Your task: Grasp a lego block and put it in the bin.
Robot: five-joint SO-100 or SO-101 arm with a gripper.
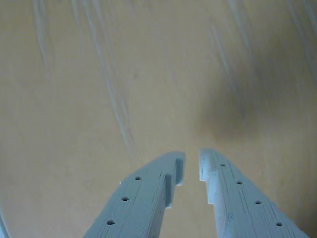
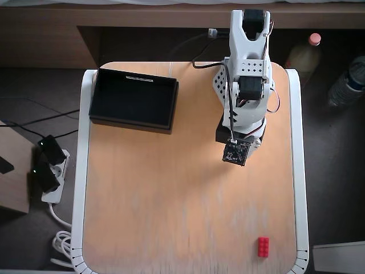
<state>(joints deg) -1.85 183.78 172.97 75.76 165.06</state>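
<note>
One lego block point(image 2: 263, 246) well apart from claw point(image 1: 192, 157); claw slightly open, empty.

From my overhead view, the bin point(image 2: 134, 98) sits on the table point(image 2: 171, 200) at about ten o'clock, against the far left edge. The arm point(image 2: 245, 85) stands at one o'clock, folded over the far right part. The lego block point(image 2: 263, 246) lies at five o'clock near the close right corner, well apart from both. My wrist view shows the gripper point(image 1: 192, 161) over bare tabletop.
</note>
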